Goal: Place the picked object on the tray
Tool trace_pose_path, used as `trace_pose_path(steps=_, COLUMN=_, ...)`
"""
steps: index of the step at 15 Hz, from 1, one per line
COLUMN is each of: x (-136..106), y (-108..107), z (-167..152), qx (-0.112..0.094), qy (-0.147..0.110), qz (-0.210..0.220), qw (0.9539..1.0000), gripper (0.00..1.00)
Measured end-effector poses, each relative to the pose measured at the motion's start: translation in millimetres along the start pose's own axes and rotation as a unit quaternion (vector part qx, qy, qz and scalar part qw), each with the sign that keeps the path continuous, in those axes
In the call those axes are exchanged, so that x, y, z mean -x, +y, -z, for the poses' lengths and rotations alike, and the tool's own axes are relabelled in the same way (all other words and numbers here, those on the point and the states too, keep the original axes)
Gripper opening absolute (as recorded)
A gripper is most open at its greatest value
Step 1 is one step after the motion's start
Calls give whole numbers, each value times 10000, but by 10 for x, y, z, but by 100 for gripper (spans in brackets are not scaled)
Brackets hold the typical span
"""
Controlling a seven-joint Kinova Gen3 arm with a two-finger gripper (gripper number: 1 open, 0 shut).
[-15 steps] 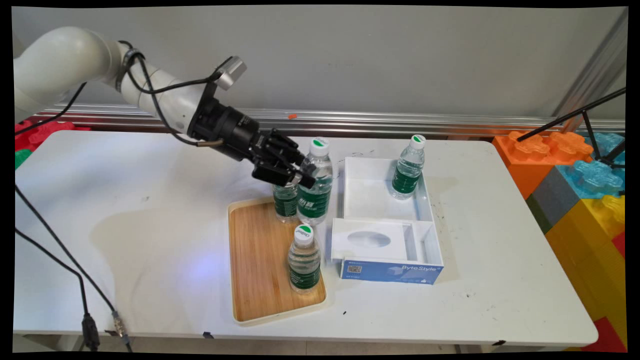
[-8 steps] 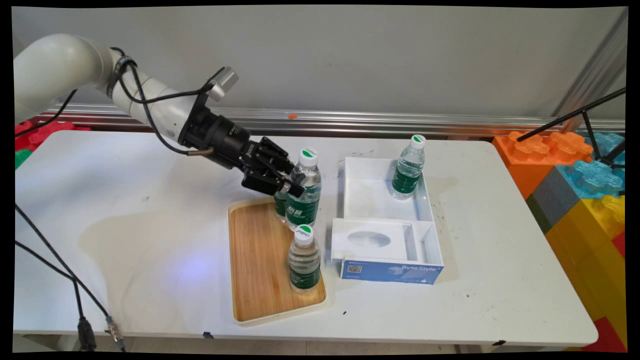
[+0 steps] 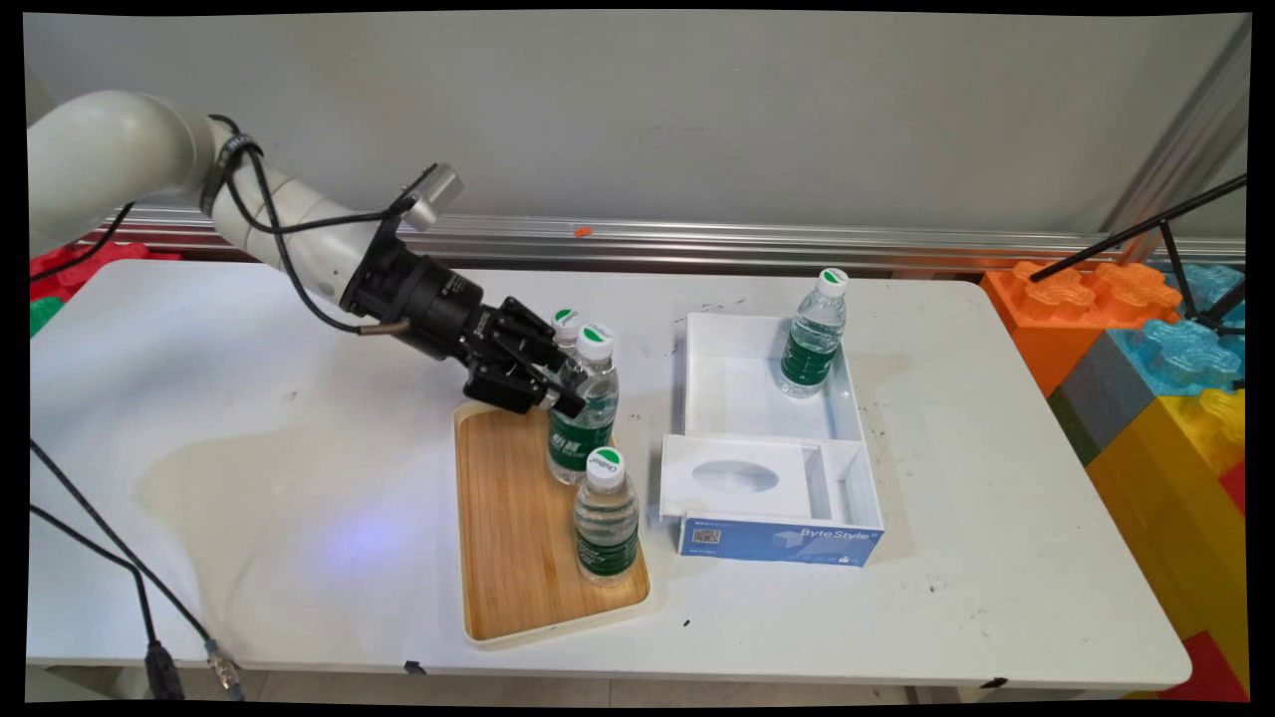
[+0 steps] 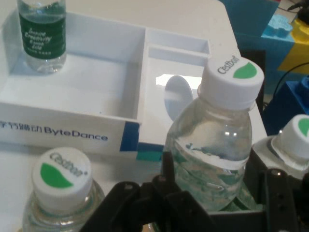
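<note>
My gripper (image 3: 560, 390) is shut on a clear water bottle (image 3: 582, 418) with a green label and a white cap, gripping it by the shoulder. The bottle leans slightly, and its base is low over the wooden tray (image 3: 508, 558); I cannot tell whether it touches. In the hand view the held bottle (image 4: 212, 145) stands between the fingers of the gripper (image 4: 217, 193). A second bottle (image 3: 566, 321) stands just behind it, mostly hidden. A third bottle (image 3: 606, 513) stands on the tray's near right part. These neighbours show at the left (image 4: 62, 176) and right (image 4: 300, 133) of the hand view.
A white partitioned box (image 3: 862, 438) with a blue ByteStyle front sits right of the tray, with a further bottle (image 3: 814, 334) standing in its far compartment. Large coloured toy blocks (image 3: 1146, 378) are stacked at the table's right end. Black cables (image 3: 120, 558) hang at the left.
The gripper has carried the bottle left and downward, from beside the white box to low over the tray's far right part. The other bottles have not moved.
</note>
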Motion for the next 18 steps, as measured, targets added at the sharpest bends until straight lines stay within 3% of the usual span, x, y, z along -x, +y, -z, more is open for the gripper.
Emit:
trace_pose_path(steps=8, x=176, y=-24, z=-62, qx=-39, qy=-151, qz=46, qw=9999, gripper=0)
trace_pose_path(steps=18, x=216, y=-124, z=-234, qx=-144, qy=-151, qz=72, qw=9998, gripper=0)
